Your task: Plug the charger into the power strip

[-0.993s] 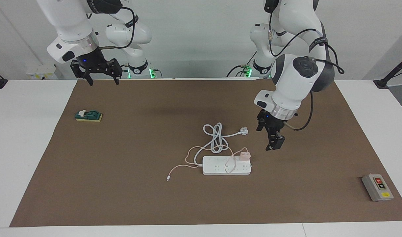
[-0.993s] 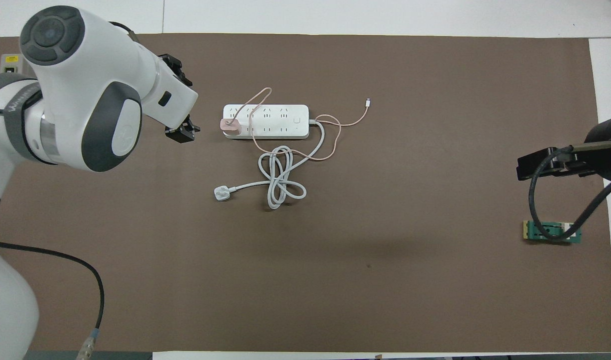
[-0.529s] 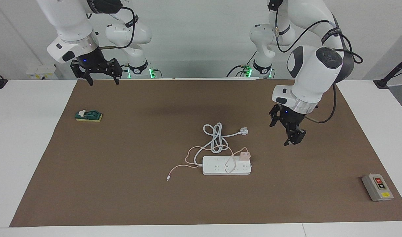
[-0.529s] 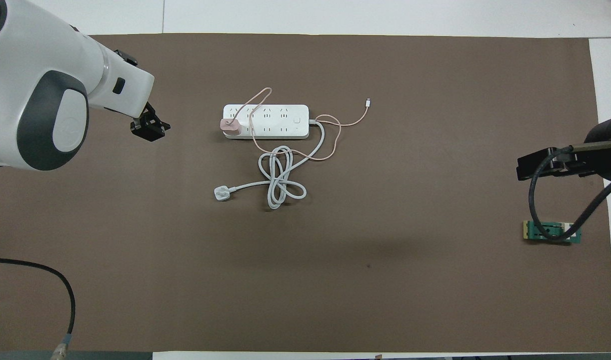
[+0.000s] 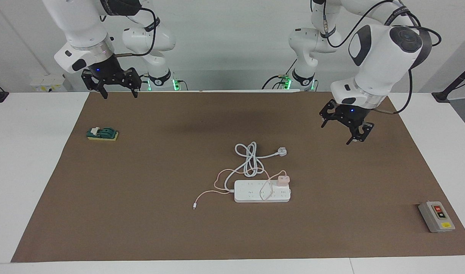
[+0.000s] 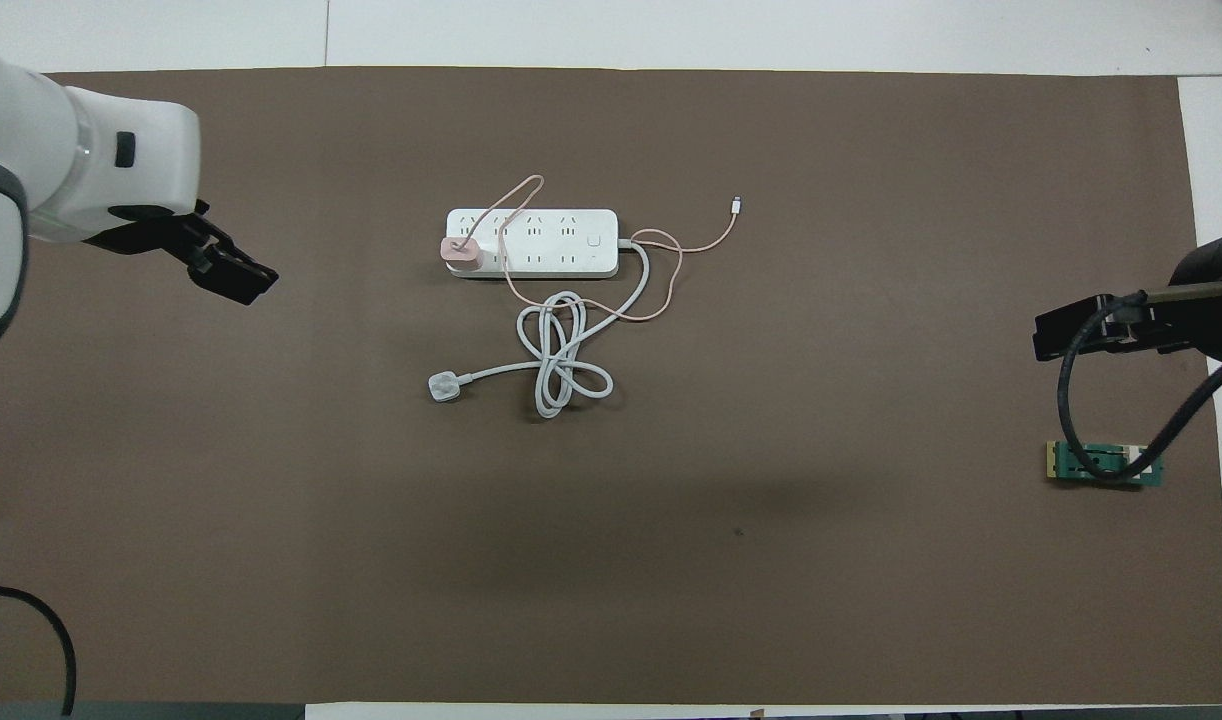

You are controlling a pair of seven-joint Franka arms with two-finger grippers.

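The pale pink charger (image 5: pixel 282 179) stands plugged on the white power strip (image 5: pixel 251 195), at the strip's end toward the left arm; it also shows in the overhead view (image 6: pixel 462 254) on the strip (image 6: pixel 551 240). Its thin pink cable loops over the strip and ends in a small white connector (image 5: pixel 194 207) on the mat. My left gripper (image 5: pixel 343 132) is open and empty, raised over bare mat toward the left arm's end, well apart from the charger. My right gripper (image 5: pixel 118 93) is open and empty, waiting over the mat's edge near its base.
The strip's thick white cord (image 5: pixel 249 160) lies coiled nearer the robots, ending in a white three-pin plug (image 5: pixel 281 151). A grey box with red and black buttons (image 5: pixel 437 217) sits at the left arm's end. A green switch block (image 5: pixel 102 134) lies at the right arm's end.
My left gripper has risen and drawn away from the charger toward the left arm's end and the robots. The charger, strip and right arm have not moved.
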